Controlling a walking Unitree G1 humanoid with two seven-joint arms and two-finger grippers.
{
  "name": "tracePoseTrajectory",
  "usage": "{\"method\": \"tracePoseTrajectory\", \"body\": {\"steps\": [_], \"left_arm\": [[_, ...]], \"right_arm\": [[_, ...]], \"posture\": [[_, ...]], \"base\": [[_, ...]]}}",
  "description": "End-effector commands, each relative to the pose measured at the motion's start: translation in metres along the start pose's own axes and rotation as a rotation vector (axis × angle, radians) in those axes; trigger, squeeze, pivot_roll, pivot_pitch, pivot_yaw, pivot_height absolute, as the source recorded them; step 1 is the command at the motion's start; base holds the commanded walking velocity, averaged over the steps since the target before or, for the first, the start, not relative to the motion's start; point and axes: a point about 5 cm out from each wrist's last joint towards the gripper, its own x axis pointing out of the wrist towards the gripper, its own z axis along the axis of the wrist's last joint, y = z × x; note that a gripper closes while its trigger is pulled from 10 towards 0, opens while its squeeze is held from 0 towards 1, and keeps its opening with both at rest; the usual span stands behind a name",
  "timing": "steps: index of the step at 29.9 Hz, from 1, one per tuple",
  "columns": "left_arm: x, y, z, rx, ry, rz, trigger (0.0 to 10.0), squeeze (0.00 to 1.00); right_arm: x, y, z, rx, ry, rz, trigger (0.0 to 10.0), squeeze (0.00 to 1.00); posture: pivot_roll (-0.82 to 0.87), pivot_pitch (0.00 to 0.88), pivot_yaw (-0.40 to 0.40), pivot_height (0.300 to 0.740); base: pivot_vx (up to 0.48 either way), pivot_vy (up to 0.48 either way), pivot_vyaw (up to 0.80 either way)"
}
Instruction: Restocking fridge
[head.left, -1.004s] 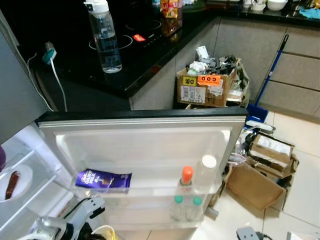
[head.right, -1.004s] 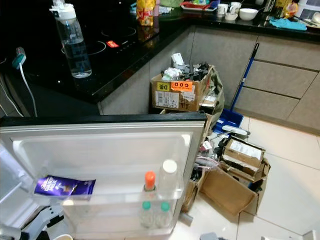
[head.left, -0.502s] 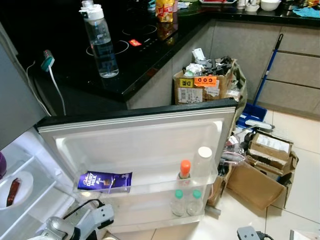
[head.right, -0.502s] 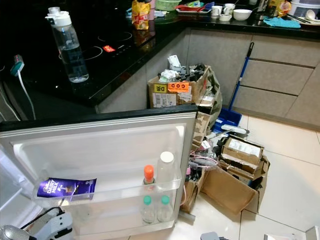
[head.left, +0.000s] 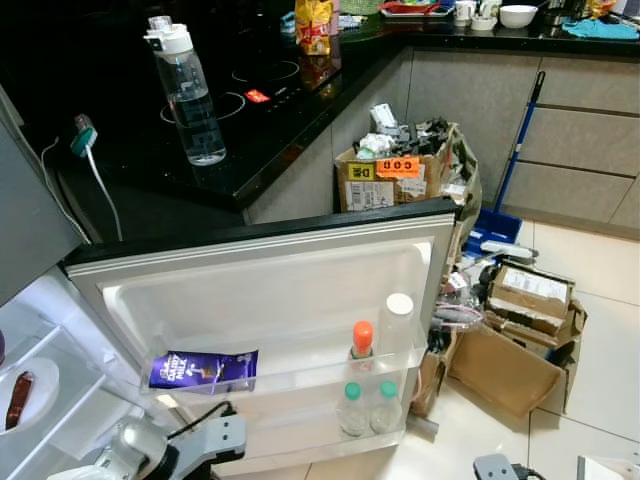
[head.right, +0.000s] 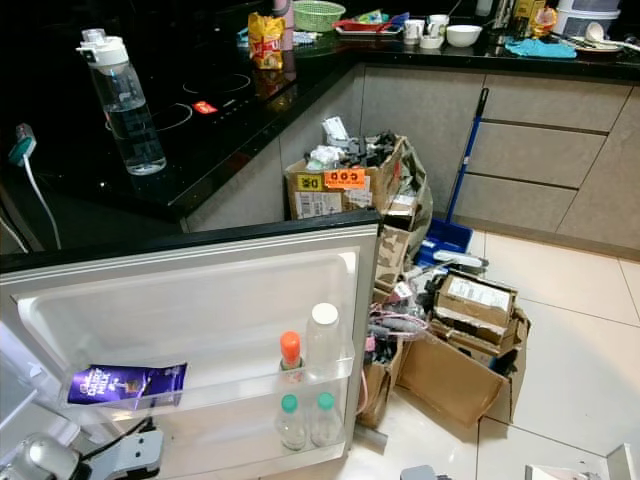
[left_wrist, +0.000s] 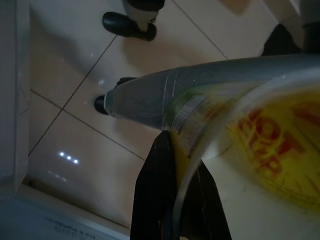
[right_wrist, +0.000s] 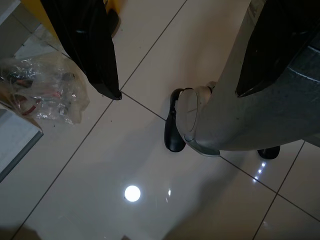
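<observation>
A yellow-printed cup (left_wrist: 260, 150) is clamped at its rim by the left gripper (left_wrist: 175, 200) below the open fridge door (head.left: 280, 290); the right gripper (right_wrist: 180, 50) is spread wide, empty.

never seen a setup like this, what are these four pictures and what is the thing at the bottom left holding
This is a wheeled robot restocking a fridge. The two wide pictures come from the two eyes of its head camera, looking down at the open fridge door. On the door's shelves sit a purple chocolate bar, an orange-capped bottle, a white-capped bottle and two green-capped bottles lower down. A clear water bottle stands on the black counter.

The two darker pictures come from cameras on its wrists, pointing at the floor tiles. The silver arm at bottom left ends in its left hand, which grips a yellow-printed cup by the rim. The right hand hangs open, holding nothing.
</observation>
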Motion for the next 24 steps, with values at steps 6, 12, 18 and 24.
{"method": "tracePoseTrajectory", "body": {"steps": [6,12,18,24], "left_arm": [[-0.008,0.011,0.021,0.05,-0.001,0.069,10.0,0.0],[-0.015,0.012,0.007,0.021,0.162,0.132,10.0,0.0],[-0.029,0.018,-0.018,-0.159,0.352,0.276,10.0,0.0],[-0.03,0.019,-0.029,-0.295,0.36,0.34,10.0,0.0]], "right_arm": [[0.0,0.004,-0.003,0.007,0.013,0.015,10.0,0.0],[0.0,0.005,-0.004,0.006,0.014,0.013,10.0,0.0],[0.001,0.006,-0.004,0.006,0.015,0.012,10.0,0.0],[0.001,0.008,-0.004,0.007,0.015,0.016,10.0,0.0]], "posture": [[-0.06,0.0,0.041,0.74],[-0.06,0.0,0.043,0.74],[-0.05,0.0,0.05,0.74],[-0.05,0.0,0.054,0.74]], "base": [[0.0,0.0,0.0],[0.0,0.0,0.0],[0.0,0.0,0.0],[0.0,0.0,0.0]]}}
